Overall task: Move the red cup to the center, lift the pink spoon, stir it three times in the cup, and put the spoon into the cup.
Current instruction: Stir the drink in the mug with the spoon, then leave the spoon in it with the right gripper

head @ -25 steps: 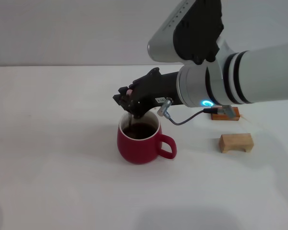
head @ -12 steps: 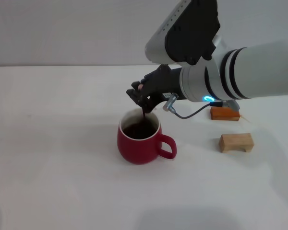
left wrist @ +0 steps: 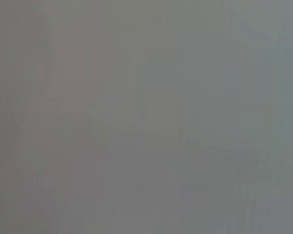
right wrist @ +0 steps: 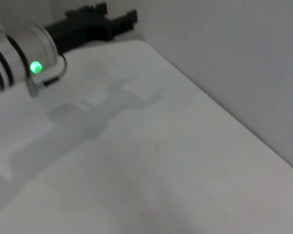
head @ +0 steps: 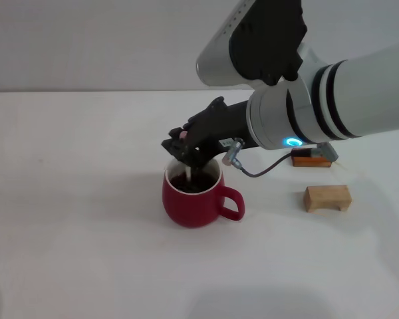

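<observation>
The red cup (head: 193, 199) stands on the white table (head: 86, 219) near the middle, its handle toward the right. My right gripper (head: 186, 151) hangs just over the cup's rim and is shut on the pink spoon. The pink handle tip (head: 183, 135) shows at the top of the fingers, and the stem (head: 189, 174) reaches down into the cup. The spoon's bowl is hidden inside the cup. My left gripper (right wrist: 119, 18) shows only far off in the right wrist view, parked above the table's edge. The left wrist view is blank grey.
A tan wooden block (head: 327, 197) lies on the table right of the cup. An orange-brown block (head: 311, 159) lies behind it, partly hidden by my right arm. A grey cable (head: 253, 171) loops under the wrist.
My right gripper swung from the cup's left rim toward the right, then back left, moving the spoon around inside the cup. The cup has stayed put.
</observation>
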